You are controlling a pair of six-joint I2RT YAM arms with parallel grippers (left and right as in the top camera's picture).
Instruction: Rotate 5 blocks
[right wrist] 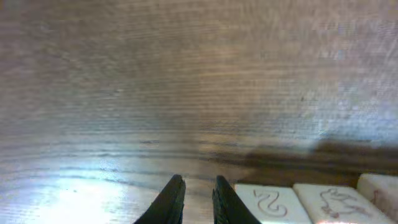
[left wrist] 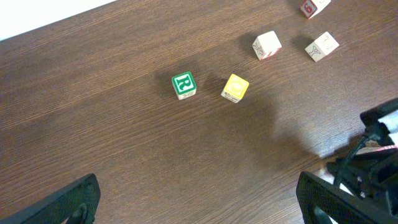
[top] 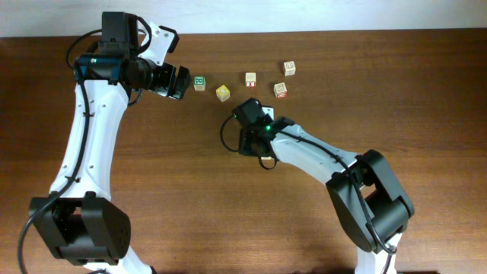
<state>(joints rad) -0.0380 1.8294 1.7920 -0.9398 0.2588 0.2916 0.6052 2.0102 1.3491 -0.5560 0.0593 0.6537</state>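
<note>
Noted three pale blocks (right wrist: 267, 204) in row, axis 9-to-3 o'clock, at 3 o'clock of right gripper (right wrist: 198, 196), nearly pressed together, pinching nothing. Logged left gripper (left wrist: 198, 190) spread wide.

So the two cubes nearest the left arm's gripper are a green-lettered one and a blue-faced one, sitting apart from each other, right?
Not quite: the second cube is yellow-faced, not blue. The left wrist view shows the green-lettered cube and the yellow-faced cube sitting apart from each other, nearest the left gripper.
</note>
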